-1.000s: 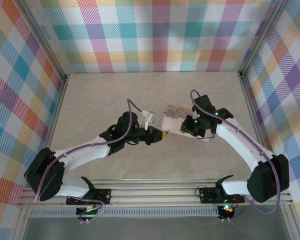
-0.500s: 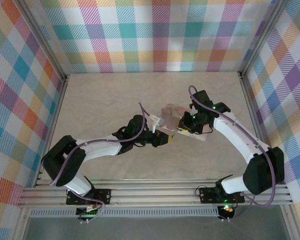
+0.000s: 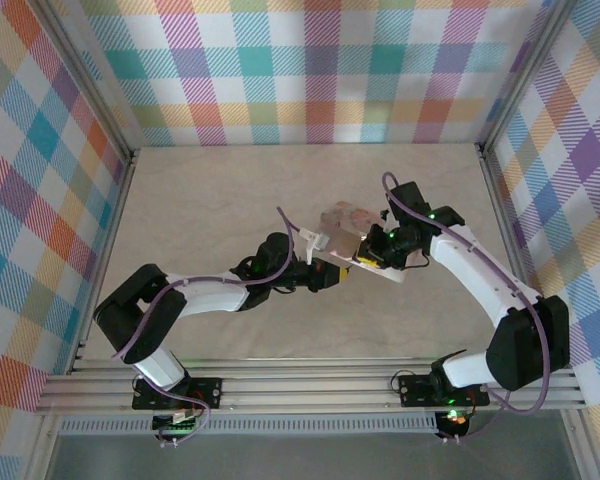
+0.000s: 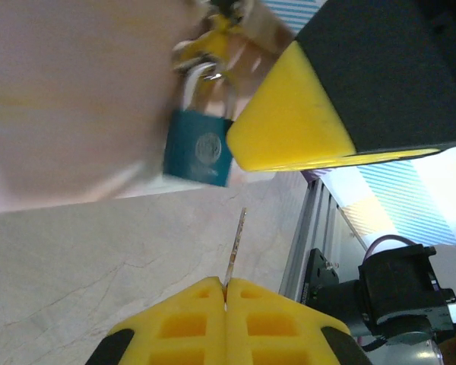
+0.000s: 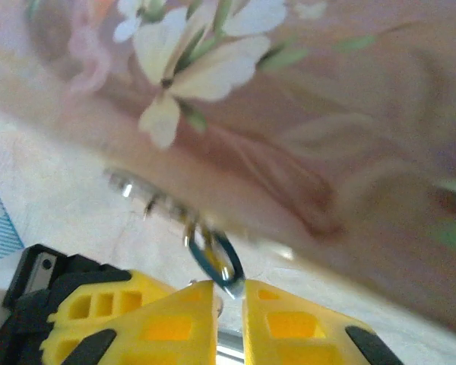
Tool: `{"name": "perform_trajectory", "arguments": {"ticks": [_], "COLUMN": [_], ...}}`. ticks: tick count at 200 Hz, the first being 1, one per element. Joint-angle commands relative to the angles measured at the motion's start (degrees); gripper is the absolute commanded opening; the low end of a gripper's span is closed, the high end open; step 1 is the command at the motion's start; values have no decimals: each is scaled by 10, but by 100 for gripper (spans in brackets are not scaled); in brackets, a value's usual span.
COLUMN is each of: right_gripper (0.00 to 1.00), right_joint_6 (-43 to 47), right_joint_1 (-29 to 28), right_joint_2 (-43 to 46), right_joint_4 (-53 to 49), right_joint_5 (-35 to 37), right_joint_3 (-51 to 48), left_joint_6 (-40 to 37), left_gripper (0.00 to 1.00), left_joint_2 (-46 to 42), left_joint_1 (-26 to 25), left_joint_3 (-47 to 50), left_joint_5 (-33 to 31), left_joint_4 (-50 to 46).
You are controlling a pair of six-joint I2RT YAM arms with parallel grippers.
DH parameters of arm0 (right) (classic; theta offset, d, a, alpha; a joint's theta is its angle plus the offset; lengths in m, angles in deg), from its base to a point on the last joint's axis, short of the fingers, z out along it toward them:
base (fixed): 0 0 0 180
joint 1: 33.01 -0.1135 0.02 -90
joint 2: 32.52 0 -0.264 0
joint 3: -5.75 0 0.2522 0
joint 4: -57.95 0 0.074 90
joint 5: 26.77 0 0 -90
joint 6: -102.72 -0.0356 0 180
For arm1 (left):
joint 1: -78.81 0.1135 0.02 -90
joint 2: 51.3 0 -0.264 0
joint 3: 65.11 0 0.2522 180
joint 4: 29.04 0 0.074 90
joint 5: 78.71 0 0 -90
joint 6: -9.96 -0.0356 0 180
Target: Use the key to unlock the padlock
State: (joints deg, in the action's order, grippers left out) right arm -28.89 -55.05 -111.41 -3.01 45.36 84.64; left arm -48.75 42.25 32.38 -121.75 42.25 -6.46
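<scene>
The blue padlock [image 4: 200, 150] hangs by its silvery shackle from the hasp of the pink flower-printed box [image 3: 345, 224], which is held tilted off the table. My right gripper [image 5: 228, 285] holds the box [image 5: 304, 99] at its edge by the hasp, with its yellow tips at the padlock [image 5: 216, 257]. In the left wrist view one of its fingers [image 4: 289, 129] lies against the padlock's right side. My left gripper [image 4: 226, 285] is shut on the key [image 4: 235, 243], a thin blade pointing up at the padlock, a short gap below it. In the top view the left gripper [image 3: 332, 272] sits close beside the right gripper [image 3: 363, 258].
The marble-patterned table [image 3: 210, 200] is walled by plaid panels [image 3: 310, 70] on three sides. An aluminium rail [image 4: 304, 236] runs along the near edge, with the right arm's dark base [image 4: 395, 289] behind it.
The left arm has reached right, bringing the key down close to the box. The right gripper has shifted slightly with the box and narrowed a little.
</scene>
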Motion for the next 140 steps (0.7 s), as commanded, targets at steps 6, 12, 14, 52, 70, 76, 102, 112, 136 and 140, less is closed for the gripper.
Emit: {"name": "perform_trajectory", "arguments": {"ticks": [6, 12, 14, 52, 70, 76, 102, 112, 136, 140], "right_gripper": [0, 0, 0, 0, 0, 0, 2, 4, 6, 6], "right_joint_6": [-10, -10, -9, 4, 7, 5, -5, -9, -9, -7], "right_joint_1": [9, 10, 10, 13, 11, 8, -34, -55, -107, -113], "right_joint_2": [21, 21, 21, 20, 27, 31, 43, 42, 29, 26], "right_joint_4": [7, 4, 4, -12, -13, -11, 9, 20, 41, 44], "right_joint_5": [-22, -22, -23, -6, 18, 27, 72, 85, 115, 117], "right_joint_3": [2, 4, 4, 8, 0, -5, -31, -42, -65, -70], "left_joint_6": [4, 5, 5, 9, 1, -6, -30, -33, -35, -35], "left_gripper": [0, 0, 0, 0, 0, 0, 0, 0, 0, 0], "left_joint_2": [8, 11, 12, 17, 5, -1, -31, -41, -60, -62], "left_joint_1": [-7, -6, -6, -6, -6, -6, -4, -1, 3, 4], "left_joint_3": [2, 3, 3, 8, 15, 16, 47, 61, 91, 95], "left_joint_5": [2, 1, 1, -5, -16, -22, -44, -49, -65, -66], "left_joint_4": [40, 44, 45, 51, 23, 1, -42, -51, -65, -68]}}
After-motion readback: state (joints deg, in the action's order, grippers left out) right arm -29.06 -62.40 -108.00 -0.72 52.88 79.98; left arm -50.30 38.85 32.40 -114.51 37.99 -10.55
